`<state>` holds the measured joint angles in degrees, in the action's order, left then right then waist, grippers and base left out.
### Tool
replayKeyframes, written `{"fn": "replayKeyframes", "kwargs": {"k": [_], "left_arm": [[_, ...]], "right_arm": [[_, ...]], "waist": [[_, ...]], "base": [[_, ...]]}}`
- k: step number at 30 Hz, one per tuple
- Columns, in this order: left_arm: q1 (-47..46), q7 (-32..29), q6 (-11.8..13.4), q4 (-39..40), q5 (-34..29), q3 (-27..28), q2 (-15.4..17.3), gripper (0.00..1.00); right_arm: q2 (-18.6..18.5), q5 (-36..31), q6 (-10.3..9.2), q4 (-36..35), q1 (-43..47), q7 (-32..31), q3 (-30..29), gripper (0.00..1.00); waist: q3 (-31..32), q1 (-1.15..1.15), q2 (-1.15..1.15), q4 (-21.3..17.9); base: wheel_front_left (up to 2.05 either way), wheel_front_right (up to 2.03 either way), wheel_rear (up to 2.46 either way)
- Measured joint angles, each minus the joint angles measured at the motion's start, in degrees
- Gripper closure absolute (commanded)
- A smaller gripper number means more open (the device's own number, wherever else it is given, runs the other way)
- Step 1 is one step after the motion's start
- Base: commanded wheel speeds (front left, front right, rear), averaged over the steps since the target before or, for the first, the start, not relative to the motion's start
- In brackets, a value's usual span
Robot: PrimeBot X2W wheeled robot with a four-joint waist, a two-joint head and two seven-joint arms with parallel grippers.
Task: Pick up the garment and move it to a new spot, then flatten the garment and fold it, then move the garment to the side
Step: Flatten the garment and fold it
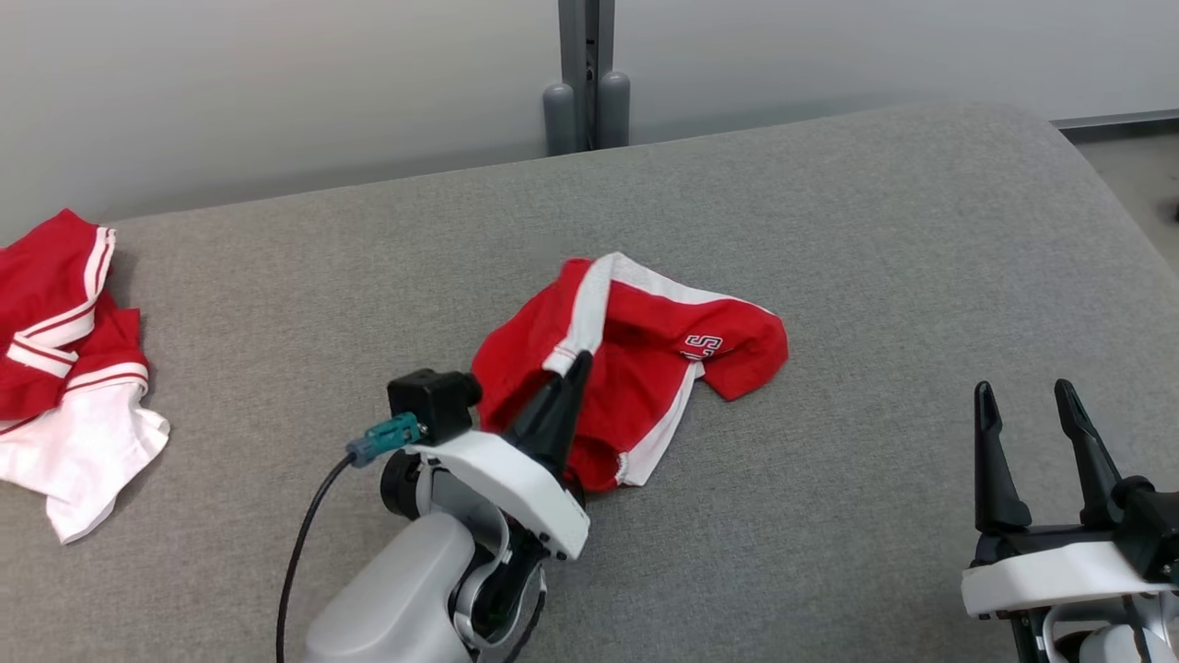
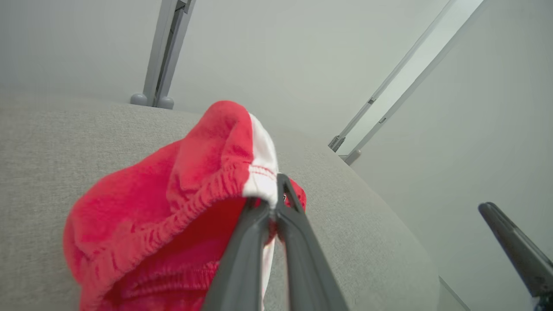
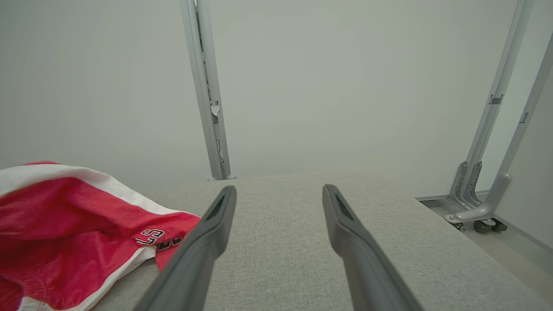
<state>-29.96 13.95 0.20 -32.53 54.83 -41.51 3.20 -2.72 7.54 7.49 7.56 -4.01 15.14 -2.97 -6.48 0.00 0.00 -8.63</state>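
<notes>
— Where do we see the garment (image 1: 645, 364)?
— Crumpled in the middle of the grey surface (image 1: 875, 230); our left gripper (image 1: 580, 362) has its jaws pinching its edge.
— And our right gripper (image 1: 1027, 405)?
— Jaws spread, well apart from it.

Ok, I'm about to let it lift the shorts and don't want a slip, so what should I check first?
1. Grip: left hand shut on the red shorts at the waistband's white stripe: ok.
2. How much cloth sits between the fingers: cannot tell.
3. Other arm: right hand open, apart from the shorts: ok.
4. Room: bare grey surface for a new spot: ok.
5. Separate red-and-white pile lies apart, far left: ok.
</notes>
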Motion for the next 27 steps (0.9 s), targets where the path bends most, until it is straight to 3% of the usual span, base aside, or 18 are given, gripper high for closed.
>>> {"fn": "replayKeyframes", "kwargs": {"k": [3,6,15,22,27], "left_arm": [[2.7,-2.0,-2.1,2.6,-0.2,-1.8,1.9,1.00],[6.1,-4.0,-2.2,5.4,-0.3,-3.1,5.4,1.00],[15.2,-8.1,-0.1,11.1,0.9,-3.9,14.1,1.00],[15.6,-7.2,2.4,9.4,-1.4,-2.4,20.3,1.00],[13.9,-5.9,2.9,6.7,-2.5,-2.0,20.9,1.00]], "right_arm": [[0.0,0.0,0.00,0.1,0.3,0.0,-0.4,0.00],[0.0,0.0,0.00,0.2,0.6,0.0,-0.7,0.00],[0.0,-0.1,0.00,0.9,0.8,0.0,-0.8,0.00],[0.0,-0.5,0.00,2.4,0.8,0.0,-0.8,0.00],[0.0,-0.7,0.00,3.4,0.8,0.0,-0.2,0.00]], "waist": [[0.3,0.00,0.00,1.2],[0.7,0.00,0.00,2.6],[1.4,0.00,0.00,5.8],[1.6,0.00,0.00,6.6],[1.8,0.00,0.00,6.2]], "base": [[0.00,0.00,0.00],[0.00,0.00,0.00],[0.00,0.00,0.00],[0.00,0.00,0.00],[0.00,0.00,0.00]]}}
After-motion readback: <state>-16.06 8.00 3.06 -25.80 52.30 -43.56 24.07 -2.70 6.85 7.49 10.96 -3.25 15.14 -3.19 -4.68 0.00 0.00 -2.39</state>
